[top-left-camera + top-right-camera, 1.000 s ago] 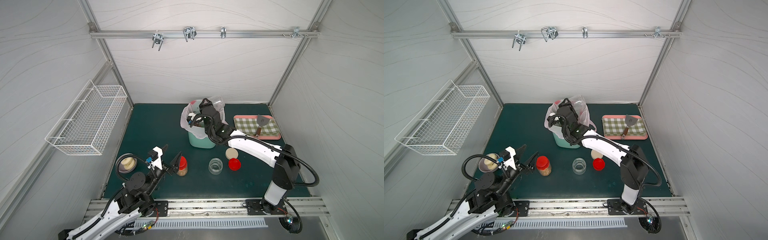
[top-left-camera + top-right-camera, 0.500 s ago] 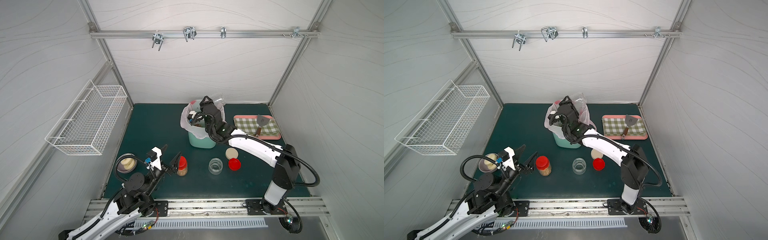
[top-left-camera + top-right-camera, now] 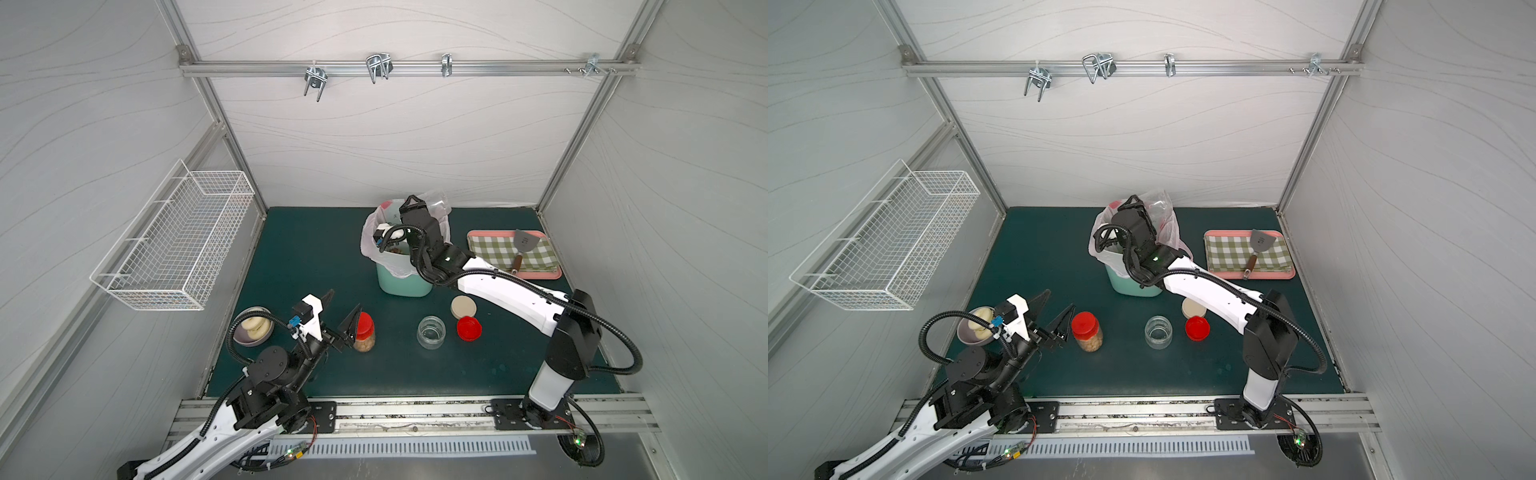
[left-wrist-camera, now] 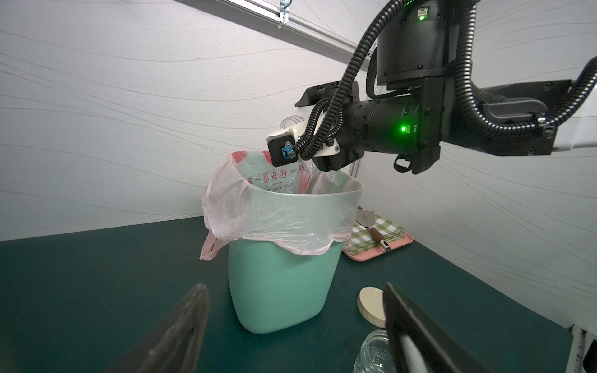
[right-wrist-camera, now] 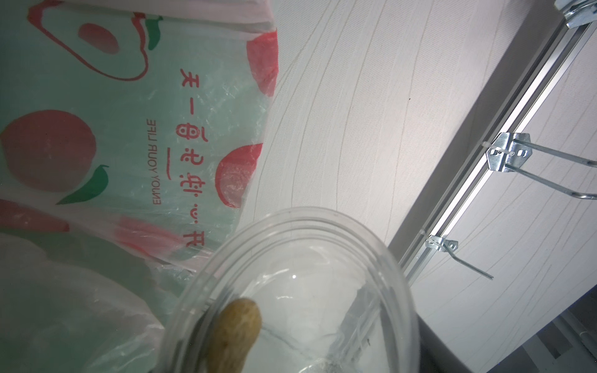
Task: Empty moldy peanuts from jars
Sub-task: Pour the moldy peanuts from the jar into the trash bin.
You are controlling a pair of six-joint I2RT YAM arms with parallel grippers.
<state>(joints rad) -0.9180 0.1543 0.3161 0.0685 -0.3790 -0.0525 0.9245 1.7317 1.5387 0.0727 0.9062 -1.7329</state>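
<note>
Over the mint-green bin [image 3: 403,284], lined with a pink printed bag, my right gripper [image 3: 417,208] is shut on a wide clear jar [image 3: 435,202], tipped on its side. In the right wrist view one peanut [image 5: 237,329] clings inside the jar's mouth [image 5: 323,226]. Brown peanuts [image 3: 392,250] lie in the bag. A red-lidded jar [image 3: 364,332] holding peanuts [image 3: 1090,344] stands upright on the mat. My left gripper [image 3: 345,299] is open just beside it and touches nothing. An empty lidless jar [image 3: 431,331] stands mid-mat, also low in the left wrist view [image 4: 371,355].
A loose red lid [image 3: 468,328] and a beige lid [image 3: 463,307] lie right of the empty jar. A bowl of donuts [image 3: 252,328] sits at the left edge. A pink tray [image 3: 540,274] with a checked cloth and spatula [image 3: 523,245] is at the back right. A wire basket [image 3: 174,245] hangs on the left wall.
The right gripper has turned slightly with the jar over the bin. The left arm has not moved.
</note>
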